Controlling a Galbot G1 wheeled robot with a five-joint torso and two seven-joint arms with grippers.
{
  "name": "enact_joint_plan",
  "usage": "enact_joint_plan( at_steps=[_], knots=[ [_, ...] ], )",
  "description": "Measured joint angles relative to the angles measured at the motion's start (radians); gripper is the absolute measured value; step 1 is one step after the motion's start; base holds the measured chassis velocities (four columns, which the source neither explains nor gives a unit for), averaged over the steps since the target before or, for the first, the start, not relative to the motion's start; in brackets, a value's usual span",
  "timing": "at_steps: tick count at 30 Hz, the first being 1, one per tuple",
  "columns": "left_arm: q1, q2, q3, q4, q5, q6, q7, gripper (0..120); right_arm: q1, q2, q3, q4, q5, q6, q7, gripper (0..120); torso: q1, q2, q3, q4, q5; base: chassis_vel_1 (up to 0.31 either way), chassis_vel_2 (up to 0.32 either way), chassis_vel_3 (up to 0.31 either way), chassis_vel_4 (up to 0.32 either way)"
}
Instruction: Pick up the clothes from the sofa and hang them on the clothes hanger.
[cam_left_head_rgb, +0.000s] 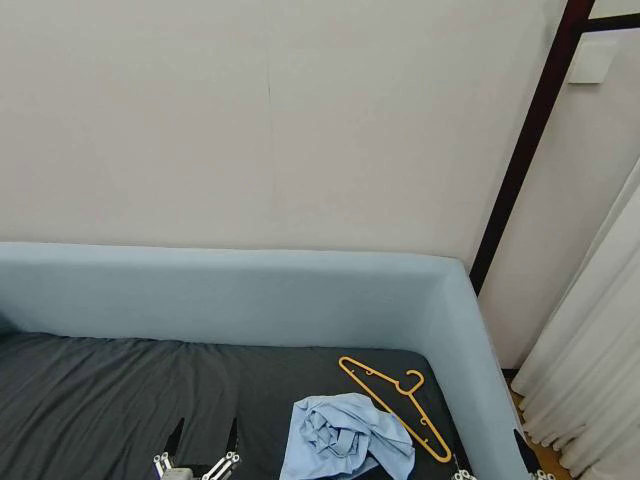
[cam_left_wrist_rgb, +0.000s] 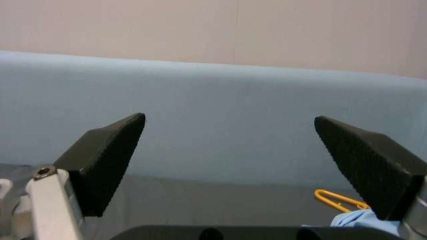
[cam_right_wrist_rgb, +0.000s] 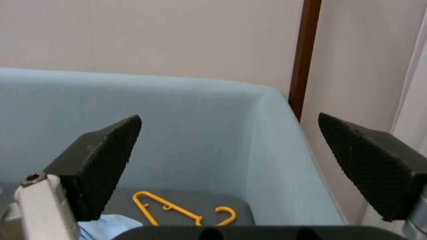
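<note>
1. The crumpled light-blue cloth garment (cam_left_head_rgb: 345, 437) lay on the dark grey seat (cam_left_head_rgb: 90, 400) of the pale blue upholstered sofa (cam_left_head_rgb: 250, 295), at about five o'clock in the head view. No gripper held it, so the pick-up was not yet done.
2. The orange plastic hanger (cam_left_head_rgb: 395, 400) lay flat at the garment's one o'clock, seemingly touching it and bare of clothing. I judged the whole hanging step was left to do.
3. The left gripper (cam_left_head_rgb: 204, 440) hovered at the garment's nine o'clock, jaws spread and empty. The right gripper (cam_right_wrist_rgb: 228, 120), likewise spread and empty, faced the sofa's corner.
4. Count: one garment, one hanger, two grippers.
</note>
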Motion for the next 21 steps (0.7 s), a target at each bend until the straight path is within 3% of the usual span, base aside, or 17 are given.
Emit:
enact_joint_plan(
  at_steps=[15,21],
  knots=[
    [-0.004,0.002,0.007,0.009,0.0,-0.008,-0.011,100,0.0,-0.004,-0.001,0.0,-0.006,-0.001,-0.001,100,0.0,0.0,0.0,0.0,-0.0001,0.0,0.0,0.0,0.0],
    [-0.003,0.014,0.012,0.056,-0.009,-0.013,-0.009,100,0.013,-0.036,-0.003,-0.051,-0.188,0.048,0.041,100,0.0,0.0,0.0,-0.0001,0.0,0.0,0.0,0.0,0.0]
  ],
)
